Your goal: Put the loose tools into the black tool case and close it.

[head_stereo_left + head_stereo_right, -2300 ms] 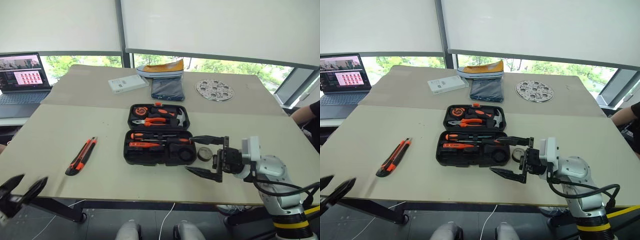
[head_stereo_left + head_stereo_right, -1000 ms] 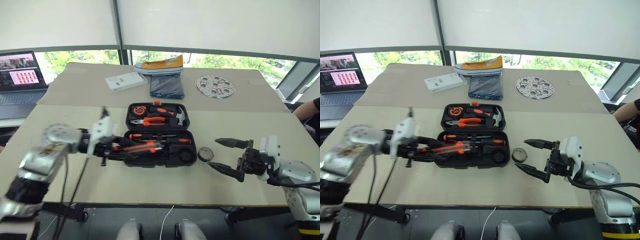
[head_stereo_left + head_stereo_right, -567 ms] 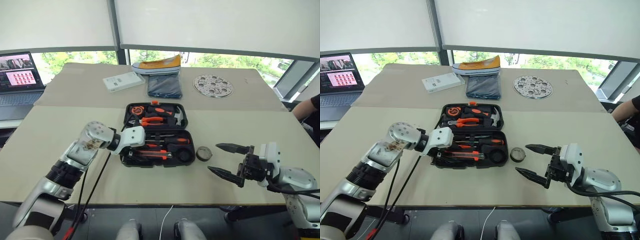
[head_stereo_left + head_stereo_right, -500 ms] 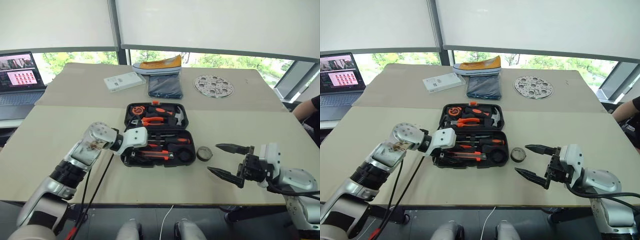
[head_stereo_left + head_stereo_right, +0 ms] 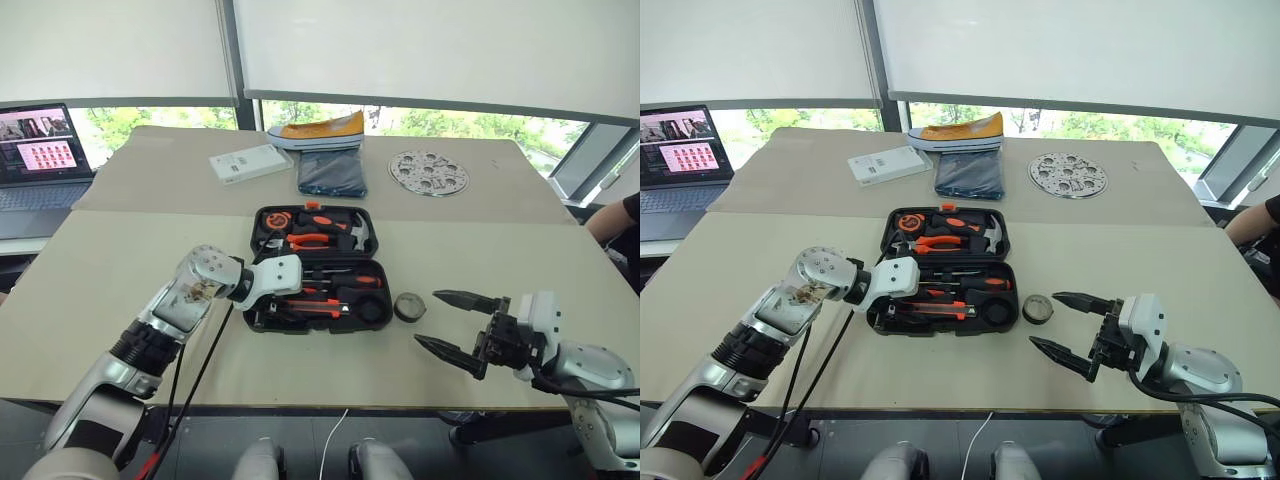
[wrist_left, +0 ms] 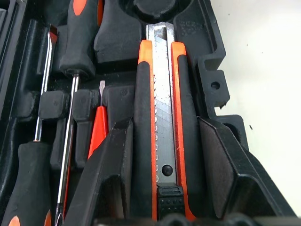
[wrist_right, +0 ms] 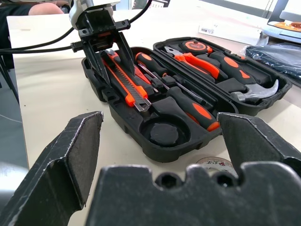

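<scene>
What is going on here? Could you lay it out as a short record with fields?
Tool case: black tool case lies open on the table
Left gripper: left gripper holds the utility knife over its slot in the case's front half
Right gripper: right gripper open, hovering beside the case
Not yet packed: small black tape roll on the table, between case and right gripper

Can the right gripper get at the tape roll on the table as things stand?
Probably yes: the right gripper is open, close beside the tape roll, with bare table between them and nothing blocking.
</scene>
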Robot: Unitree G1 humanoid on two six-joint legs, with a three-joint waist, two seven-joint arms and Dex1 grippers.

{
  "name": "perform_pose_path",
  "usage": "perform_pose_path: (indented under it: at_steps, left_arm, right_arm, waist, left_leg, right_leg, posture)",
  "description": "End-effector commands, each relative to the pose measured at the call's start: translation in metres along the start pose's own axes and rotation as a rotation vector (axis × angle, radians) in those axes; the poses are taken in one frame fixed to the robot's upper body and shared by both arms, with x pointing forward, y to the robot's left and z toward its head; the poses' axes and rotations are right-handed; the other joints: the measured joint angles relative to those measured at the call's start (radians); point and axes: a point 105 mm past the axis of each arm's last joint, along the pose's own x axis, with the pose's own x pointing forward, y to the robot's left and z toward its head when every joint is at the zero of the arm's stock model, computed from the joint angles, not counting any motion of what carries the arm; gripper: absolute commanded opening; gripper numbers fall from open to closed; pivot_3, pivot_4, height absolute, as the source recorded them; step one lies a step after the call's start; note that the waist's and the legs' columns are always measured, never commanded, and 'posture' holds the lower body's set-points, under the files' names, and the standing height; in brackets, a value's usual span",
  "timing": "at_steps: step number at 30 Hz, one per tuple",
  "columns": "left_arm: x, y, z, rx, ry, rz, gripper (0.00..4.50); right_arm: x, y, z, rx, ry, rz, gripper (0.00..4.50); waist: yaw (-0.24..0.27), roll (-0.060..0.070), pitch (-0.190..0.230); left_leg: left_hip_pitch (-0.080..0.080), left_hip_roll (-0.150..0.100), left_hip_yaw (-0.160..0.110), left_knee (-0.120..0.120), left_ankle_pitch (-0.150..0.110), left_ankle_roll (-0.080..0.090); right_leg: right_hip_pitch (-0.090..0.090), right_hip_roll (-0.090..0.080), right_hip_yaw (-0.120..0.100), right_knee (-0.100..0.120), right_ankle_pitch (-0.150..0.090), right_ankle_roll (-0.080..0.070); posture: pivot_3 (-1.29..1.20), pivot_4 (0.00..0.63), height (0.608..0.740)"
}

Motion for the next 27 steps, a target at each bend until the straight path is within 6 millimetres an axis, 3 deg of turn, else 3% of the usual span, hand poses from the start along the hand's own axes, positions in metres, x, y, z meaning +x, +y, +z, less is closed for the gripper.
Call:
perform_pose_path:
  at_steps: [1,6,9,12,15,18,24,27]
  left_arm:
    - [-0.001,-0.003,0.008,0.003,-0.026,-0.010,2.10]
    - [-0.013,0.005,0.027,0.029,-0.158,0.018,3.97]
    - [-0.028,0.015,0.046,0.024,-0.317,0.043,3.97]
    - [-0.032,0.017,0.047,0.026,-0.353,0.039,3.97]
    - [-0.024,0.018,0.032,0.011,-0.334,0.075,3.27]
    - [-0.017,0.016,0.023,-0.015,-0.341,0.093,1.99]
    - [0.000,-0.001,0.007,0.004,-0.346,0.071,0.07]
    - [0.004,-0.005,-0.002,0.017,-0.307,0.068,0.03]
  right_arm:
    - [-0.001,-0.003,0.015,-0.072,-0.035,-0.013,4.50]
    - [0.000,-0.005,0.016,-0.081,-0.033,-0.004,4.50]
    - [0.007,-0.009,0.020,-0.091,-0.047,0.009,4.50]
    - [0.009,-0.011,0.021,-0.093,-0.052,0.015,4.50]
    - [0.011,-0.012,0.020,-0.097,-0.053,0.018,4.50]
    - [0.012,-0.012,0.019,-0.099,-0.055,0.016,4.50]
    - [0.012,-0.010,0.018,-0.097,-0.054,0.003,4.50]
    - [0.012,-0.009,0.017,-0.096,-0.050,-0.002,4.50]
  waist:
    - [0.000,0.000,0.000]
    - [0.000,0.000,0.000]
    - [0.000,0.000,0.000]
    - [0.000,0.000,0.000]
    - [0.000,0.000,0.000]
    - [0.000,0.000,0.000]
    - [0.000,0.000,0.000]
    - [0.000,0.000,0.000]
  left_leg:
    - [0.000,0.000,0.000,0.000,0.000,0.000]
    - [0.000,0.000,0.000,0.000,0.000,0.000]
    - [-0.001,0.000,0.000,0.001,0.000,0.000]
    - [0.000,0.000,0.000,0.001,0.000,0.000]
    - [0.001,0.000,0.000,0.001,0.000,0.000]
    - [0.001,0.000,0.000,0.001,0.000,0.000]
    - [0.000,0.000,0.000,0.001,0.000,0.000]
    - [0.000,0.000,0.000,0.001,0.000,0.000]
  right_leg:
    - [0.000,0.000,0.000,0.000,0.000,0.000]
    - [0.000,0.000,0.000,0.000,0.000,0.000]
    - [0.000,0.000,0.000,0.000,0.000,0.000]
    - [0.000,0.000,0.000,0.001,0.000,0.000]
    - [0.001,0.000,0.000,0.001,0.000,0.000]
    - [0.001,0.000,0.000,0.001,0.001,0.000]
    - [0.001,0.000,0.000,0.001,0.001,0.000]
    - [0.001,0.000,0.000,0.001,0.001,0.000]
  posture:
    - [0.00,0.150,0.740]
    - [0.00,0.150,0.740]
    - [0.00,0.150,0.740]
    - [0.00,0.150,0.740]
    - [0.00,0.150,0.740]
    - [0.00,0.150,0.740]
    - [0.00,0.150,0.740]
    - [0.00,0.150,0.740]
